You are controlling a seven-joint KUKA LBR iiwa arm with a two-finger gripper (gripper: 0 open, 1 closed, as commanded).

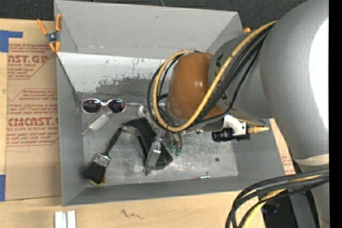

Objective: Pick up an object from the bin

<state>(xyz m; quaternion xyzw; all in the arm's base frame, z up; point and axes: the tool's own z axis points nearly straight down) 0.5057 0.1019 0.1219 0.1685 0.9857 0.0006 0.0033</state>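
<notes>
Thing: black crumpled strap-like piece (138,133), lower centre of frame, flat on the bin (160,24) floor.
Pincer (155,157): low at its right edge, probably the easiest edge to take; released or clenched, cannot tell.
Neighbours: sunglasses (103,105) to the upper left, well apart, but the black brush's handle crowds its left side.

camera view | above bin (149,29), tilted from one side | close | arm (299,77) enters right
</notes>
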